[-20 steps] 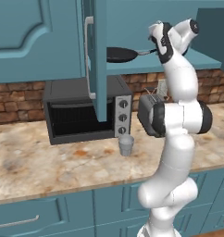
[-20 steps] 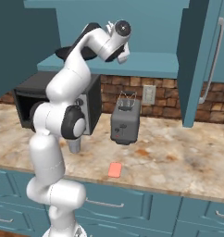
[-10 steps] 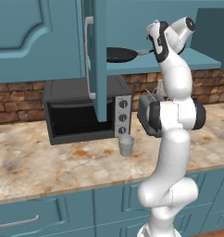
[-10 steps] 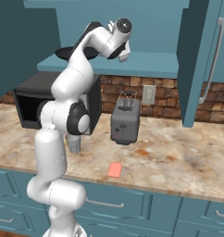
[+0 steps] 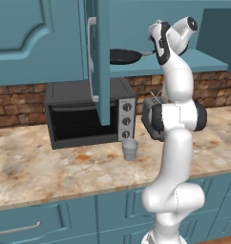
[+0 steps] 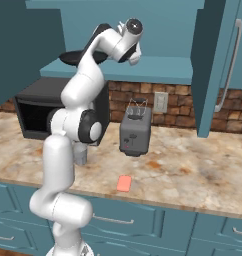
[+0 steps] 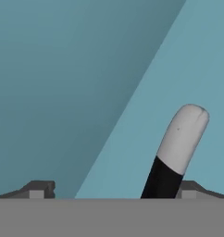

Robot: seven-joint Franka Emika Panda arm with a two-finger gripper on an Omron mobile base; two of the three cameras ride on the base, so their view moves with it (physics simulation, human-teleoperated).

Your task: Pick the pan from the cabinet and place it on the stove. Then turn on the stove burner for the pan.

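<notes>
From my seat, left to right: I see the pan resting on the open cabinet shelf above the microwave, its grey handle running right to my claw, whose tips stand wide apart around the handle end, nothing clamped
</notes>
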